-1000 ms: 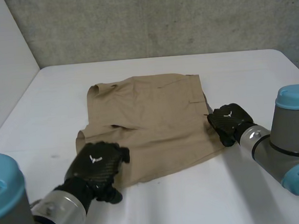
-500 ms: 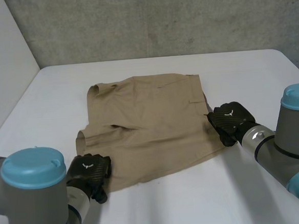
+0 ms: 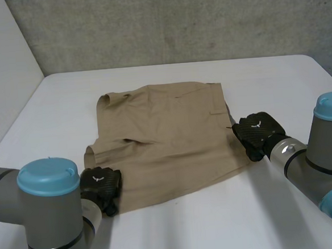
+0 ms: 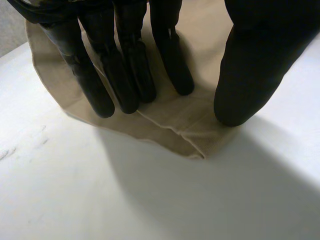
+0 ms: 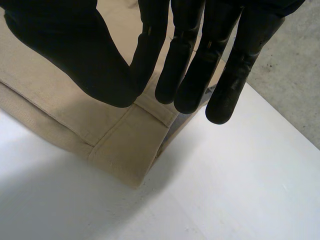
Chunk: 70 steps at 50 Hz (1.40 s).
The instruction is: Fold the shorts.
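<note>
Tan shorts (image 3: 167, 141) flat on white tabletop (image 3: 218, 223) | left hand (image 3: 101, 186) pulled back to near-left hem corner, fingers straight, thumb apart | right hand (image 3: 258, 132) at right corner, fingers straight, clamped on the cloth | likely left-hand pre-grasp for first fold

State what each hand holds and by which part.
The right hand holds the shorts by the right corner. The left hand is open and the right hand nearly shut, fingers straight over corners of the shorts.

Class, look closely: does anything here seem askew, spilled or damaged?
Nothing is spilled or damaged. The shorts lie slightly askew on the table, their near hem slanting, with a small crease toward the left robot hand.
</note>
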Tool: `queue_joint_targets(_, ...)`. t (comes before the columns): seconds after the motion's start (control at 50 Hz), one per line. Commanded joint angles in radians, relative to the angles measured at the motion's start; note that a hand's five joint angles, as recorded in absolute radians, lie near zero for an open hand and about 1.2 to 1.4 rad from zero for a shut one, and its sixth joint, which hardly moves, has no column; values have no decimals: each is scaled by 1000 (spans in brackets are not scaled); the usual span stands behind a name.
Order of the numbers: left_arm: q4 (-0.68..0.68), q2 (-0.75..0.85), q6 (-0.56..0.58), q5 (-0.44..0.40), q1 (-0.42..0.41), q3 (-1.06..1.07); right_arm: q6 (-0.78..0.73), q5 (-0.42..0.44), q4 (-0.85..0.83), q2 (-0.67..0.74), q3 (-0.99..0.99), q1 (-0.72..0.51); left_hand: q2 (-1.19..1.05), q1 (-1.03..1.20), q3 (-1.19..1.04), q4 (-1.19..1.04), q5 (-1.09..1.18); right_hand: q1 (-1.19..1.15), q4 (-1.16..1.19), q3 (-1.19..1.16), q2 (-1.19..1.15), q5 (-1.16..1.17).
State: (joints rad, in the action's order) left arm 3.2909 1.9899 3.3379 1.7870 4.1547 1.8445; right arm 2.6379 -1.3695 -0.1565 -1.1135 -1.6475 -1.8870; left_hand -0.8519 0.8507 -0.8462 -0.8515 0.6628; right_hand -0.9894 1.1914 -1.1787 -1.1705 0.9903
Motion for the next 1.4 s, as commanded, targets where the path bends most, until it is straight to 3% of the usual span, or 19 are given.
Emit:
queue_joint_targets(0.02,16,6,21,-1,5,-5,1,-2,0,0,-2,2,-274,275,-280,-274,289,-407,205,-218,-226,231)
queue_joint_targets(0.06,19,9,21,-1,5,-10,1,-2,0,0,-2,2,-543,545,-549,-544,558,-407,205,-218,-226,231)
queue_joint_targets(0.3,12,-114,20,-3,5,-24,-1,-3,28,-3,11,3,-544,546,-550,-545,559,-407,205,-218,-226,231)
queue_joint_targets(0.38,12,-148,20,-5,5,-30,5,4,92,-3,26,3,-544,546,-550,-545,559,-186,-17,4,-4,10)
queue_joint_targets(0.4,12,-148,20,-5,5,-30,20,7,153,-5,41,2,-544,546,-550,-545,559,48,-250,237,229,-223)
queue_joint_targets(0.48,13,-161,20,-5,13,-64,65,36,236,9,63,22,-544,546,-550,-545,559,156,-358,345,337,-331)
queue_joint_targets(0.52,12,-161,20,-5,28,-73,71,47,242,9,63,32,-544,546,-550,-545,559,156,-358,345,337,-331)
queue_joint_targets(0.56,9,-154,21,-6,73,-82,92,117,235,14,58,61,-544,546,-550,-545,559,150,-352,339,331,-325)
queue_joint_targets(0.68,12,-143,21,-8,99,-90,109,185,200,32,57,72,-544,546,-550,-545,559,141,-343,330,322,-317)
queue_joint_targets(1.24,9,-79,21,-11,122,-157,106,176,-28,113,49,60,-544,546,-550,-545,559,170,-373,360,352,-346)
queue_joint_targets(1.36,7,-72,21,-11,122,-159,102,164,-61,138,61,59,-544,546,-550,-545,559,42,-244,231,223,-217)
queue_joint_targets(1.4,4,-74,23,-12,122,-159,99,135,-86,156,75,58,-544,546,-550,-545,559,-178,-24,11,3,2)
